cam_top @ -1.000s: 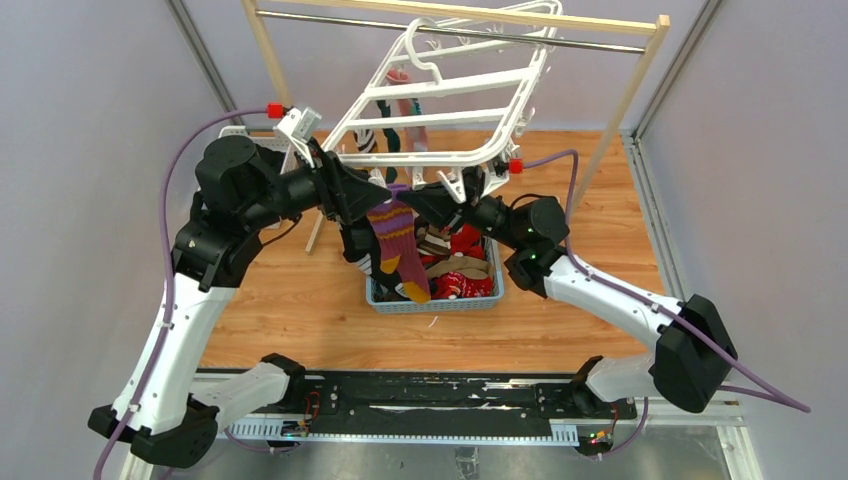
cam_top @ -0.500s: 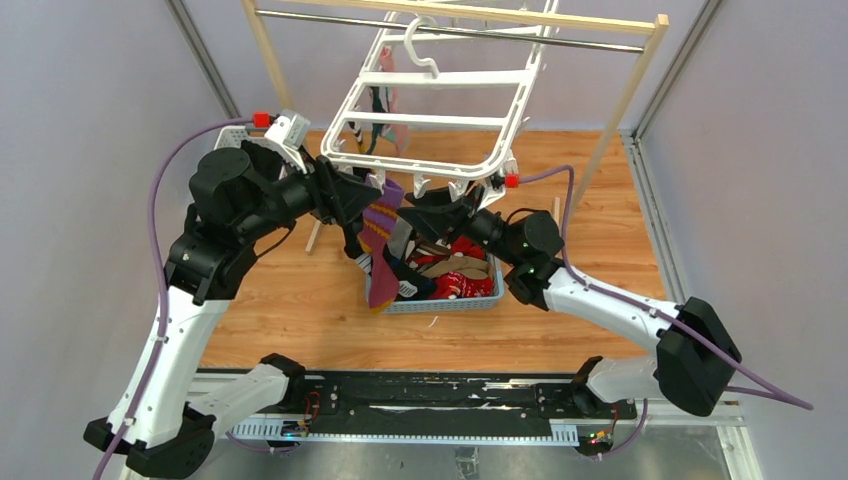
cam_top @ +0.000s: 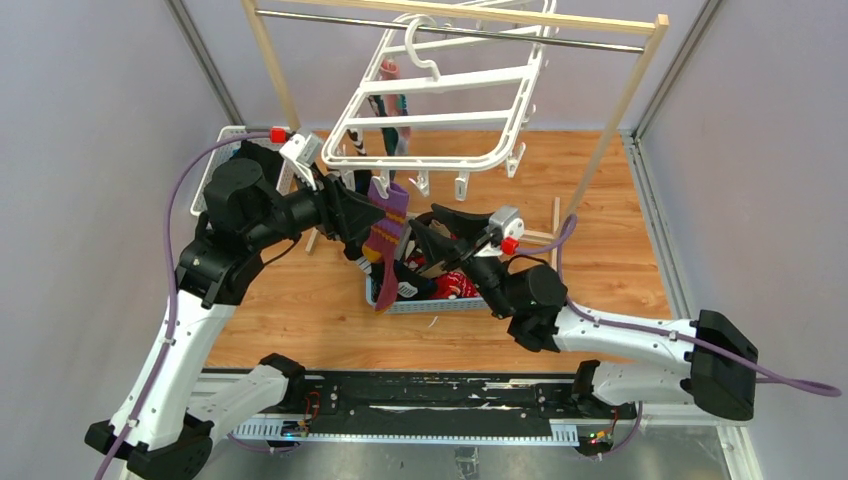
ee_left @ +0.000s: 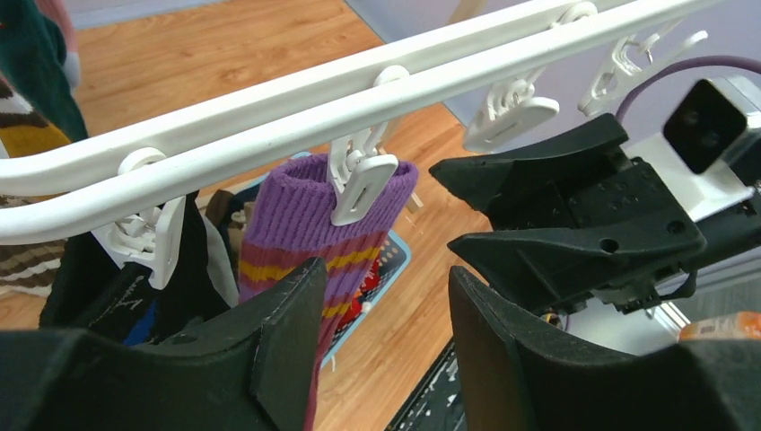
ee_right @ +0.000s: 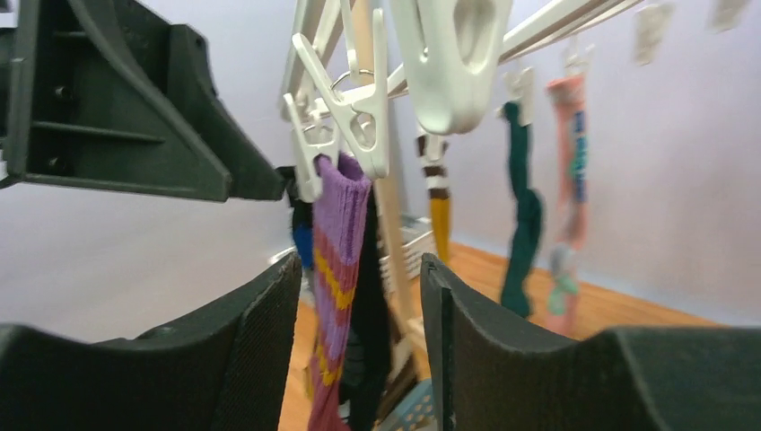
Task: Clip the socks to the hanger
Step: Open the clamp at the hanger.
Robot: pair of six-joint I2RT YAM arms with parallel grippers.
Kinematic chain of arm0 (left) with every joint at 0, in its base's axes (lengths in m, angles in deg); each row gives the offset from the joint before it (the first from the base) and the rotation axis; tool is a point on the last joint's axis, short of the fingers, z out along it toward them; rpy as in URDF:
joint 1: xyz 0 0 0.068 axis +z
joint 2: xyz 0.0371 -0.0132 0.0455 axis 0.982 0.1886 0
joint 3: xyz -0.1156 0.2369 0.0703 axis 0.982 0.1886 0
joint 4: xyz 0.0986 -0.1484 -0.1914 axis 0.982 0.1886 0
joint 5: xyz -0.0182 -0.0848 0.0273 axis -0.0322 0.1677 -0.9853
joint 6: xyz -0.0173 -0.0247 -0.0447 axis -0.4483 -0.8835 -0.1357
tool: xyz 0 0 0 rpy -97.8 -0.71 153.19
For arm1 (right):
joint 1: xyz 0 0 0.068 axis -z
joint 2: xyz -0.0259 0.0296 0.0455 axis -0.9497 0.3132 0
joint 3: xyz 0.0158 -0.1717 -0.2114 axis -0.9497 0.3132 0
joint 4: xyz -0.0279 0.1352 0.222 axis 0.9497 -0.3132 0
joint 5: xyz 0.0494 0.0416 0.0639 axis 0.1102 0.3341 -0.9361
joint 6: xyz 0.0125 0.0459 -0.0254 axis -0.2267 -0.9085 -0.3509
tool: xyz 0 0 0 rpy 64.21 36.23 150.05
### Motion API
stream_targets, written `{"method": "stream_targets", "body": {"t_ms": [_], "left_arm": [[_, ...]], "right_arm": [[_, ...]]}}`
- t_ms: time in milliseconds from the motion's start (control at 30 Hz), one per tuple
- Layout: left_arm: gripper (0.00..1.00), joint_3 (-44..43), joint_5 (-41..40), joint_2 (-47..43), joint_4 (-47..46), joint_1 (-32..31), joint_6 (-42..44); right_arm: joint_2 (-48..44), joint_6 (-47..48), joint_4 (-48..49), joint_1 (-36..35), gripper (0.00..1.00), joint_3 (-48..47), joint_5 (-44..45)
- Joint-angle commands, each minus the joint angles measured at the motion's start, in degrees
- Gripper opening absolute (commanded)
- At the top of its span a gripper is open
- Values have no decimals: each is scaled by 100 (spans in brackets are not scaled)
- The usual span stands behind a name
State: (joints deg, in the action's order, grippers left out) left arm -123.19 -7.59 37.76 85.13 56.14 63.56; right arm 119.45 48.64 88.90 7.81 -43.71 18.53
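The white hanger (cam_top: 440, 118) hangs from the metal rail, its near bar (ee_left: 269, 117) crossing the left wrist view. A purple striped sock (ee_left: 305, 224) hangs from one of its clips (ee_left: 363, 184), seen as well in the overhead view as the purple sock (cam_top: 385, 235) and from the right as the sock (ee_right: 339, 242). My left gripper (ee_left: 384, 278) stands open just below it, nothing between its fingers. My right gripper (ee_right: 359, 269) is open too, facing the sock from a short way off. More socks lie in the blue basket (cam_top: 432, 300).
A black sock (ee_left: 117, 287) hangs next to the purple one. Mustard-striped (ee_right: 437, 197), green (ee_right: 520, 215) and pink (ee_right: 570, 171) socks dangle from farther clips. The wooden rack's posts (cam_top: 620, 110) flank the hanger. A white basket (cam_top: 232, 135) stands at the back left.
My right gripper has opened and drawn back and down from the hanger's near bar. The hanger has swung back up, and the purple sock now hangs from its clip.
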Motion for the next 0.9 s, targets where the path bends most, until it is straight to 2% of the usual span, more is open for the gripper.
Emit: {"method": "stream_targets", "body": {"t_ms": [0,133,267,533,867], "left_arm": [[57,50,343,-115,-76,-6,128],[56,122,343,-165,-80,-4,178],[56,142,330,-186,-72,-4,206],[56,122,343,-239,-69,-11,168],[56,-39,376,-233,-58,-9,33]], "right_arm": [[228,2221,1112,-653,52,-132,1818],[641,3609,2116,-1018,57,-318,2433],[938,4411,2433,-1177,60,-663,2347],[1214,4994,2400,-1167,59,-1211,2170],[1304,4875,2094,-912,60,-1230,2121]]}}
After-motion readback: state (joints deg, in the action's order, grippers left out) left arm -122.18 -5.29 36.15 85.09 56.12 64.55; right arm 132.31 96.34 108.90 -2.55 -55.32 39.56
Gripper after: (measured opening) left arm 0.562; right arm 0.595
